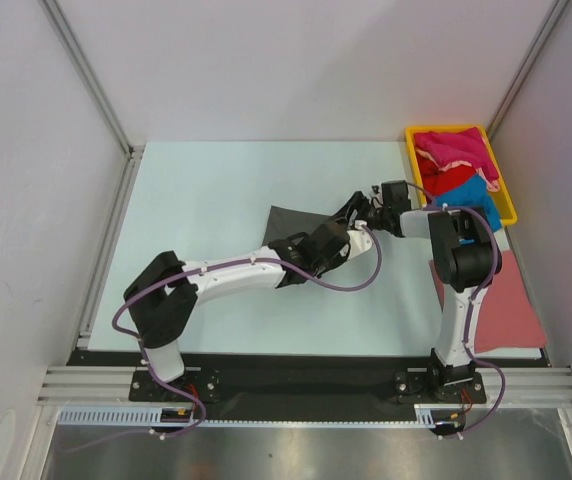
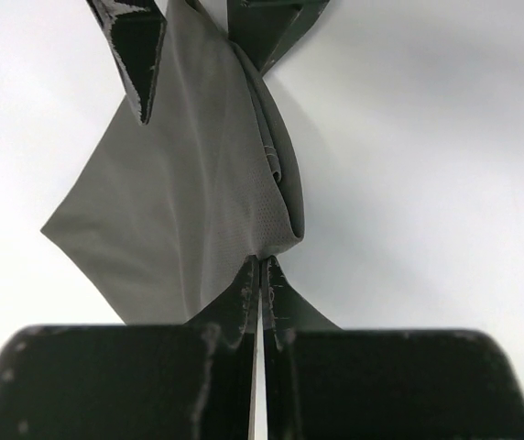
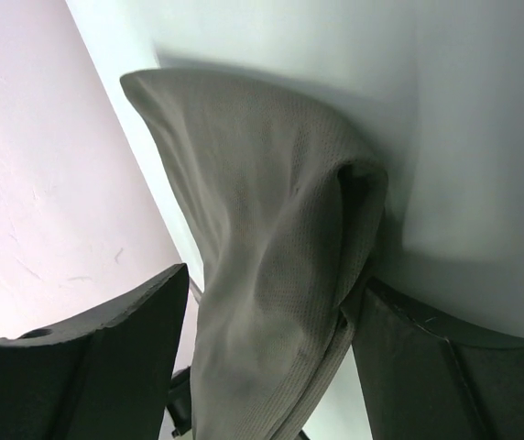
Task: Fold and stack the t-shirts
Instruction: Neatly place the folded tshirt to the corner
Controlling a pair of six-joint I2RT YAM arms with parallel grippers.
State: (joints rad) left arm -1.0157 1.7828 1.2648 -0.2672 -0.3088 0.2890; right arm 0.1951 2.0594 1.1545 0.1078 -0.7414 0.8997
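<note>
- Dark grey cloth, the large t-shirt (image 1: 291,222), sits near the middle of the pale surface (image 1: 216,200). It is gathered up where the two arms meet, and one flat corner spreads out to the left of them.
- The left tool (image 2: 259,275) is fully closed, with a fold of the grey shirt pinched between its tips (the wrist view shows no gap between the fingers).
- The right tool (image 3: 276,284) has its jaws apart, one on either side of a bunched ridge of the same shirt. The cloth touches the right-hand finger, and there is a clear gap to the other one, so it is not clamped.
- In the left wrist view the right tool's fingers (image 2: 138,55) frame the far end of the cloth.
- The yellow tray (image 1: 446,128) stands at the far right corner, holding magenta (image 1: 456,148), red (image 1: 444,180) and bright blue (image 1: 476,192) shirts in a loose heap.
- A salmon-pink shirt (image 1: 511,300) lies flat along the right edge of the surface, partly behind the right arm.
</note>
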